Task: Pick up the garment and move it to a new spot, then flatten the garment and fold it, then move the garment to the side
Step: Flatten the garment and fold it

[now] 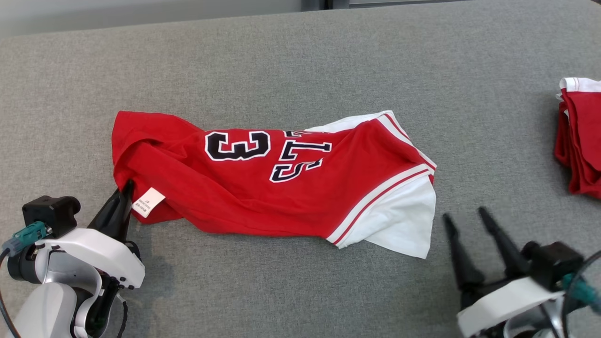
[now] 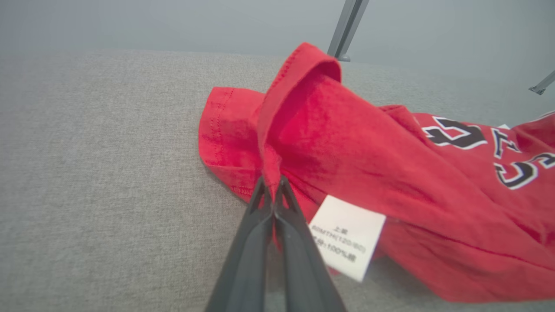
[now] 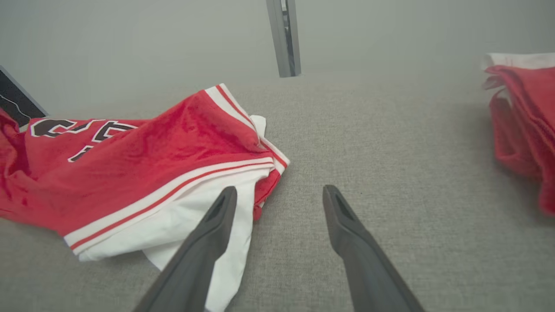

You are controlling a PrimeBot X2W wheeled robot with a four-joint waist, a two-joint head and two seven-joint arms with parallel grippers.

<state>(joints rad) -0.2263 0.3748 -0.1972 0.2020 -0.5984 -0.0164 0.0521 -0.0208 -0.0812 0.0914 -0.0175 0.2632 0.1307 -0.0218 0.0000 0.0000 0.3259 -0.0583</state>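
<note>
Showing pick-up step: garment [image 1: 263, 202] crumpled at centre of grey surface [image 1: 300, 61], red hem fold pinched between pressed-together fingers of left gripper [image 2: 273, 182]. Right gripper [image 1: 465, 215] spread, empty, just beside garment's white end. Next move, as judged: white end to be grasped, then both ends lifted.

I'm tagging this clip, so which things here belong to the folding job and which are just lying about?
Job: jersey; left hand, shut on its edge; right hand, open.
Lying about: red clothes at far right; metal post behind.
</note>
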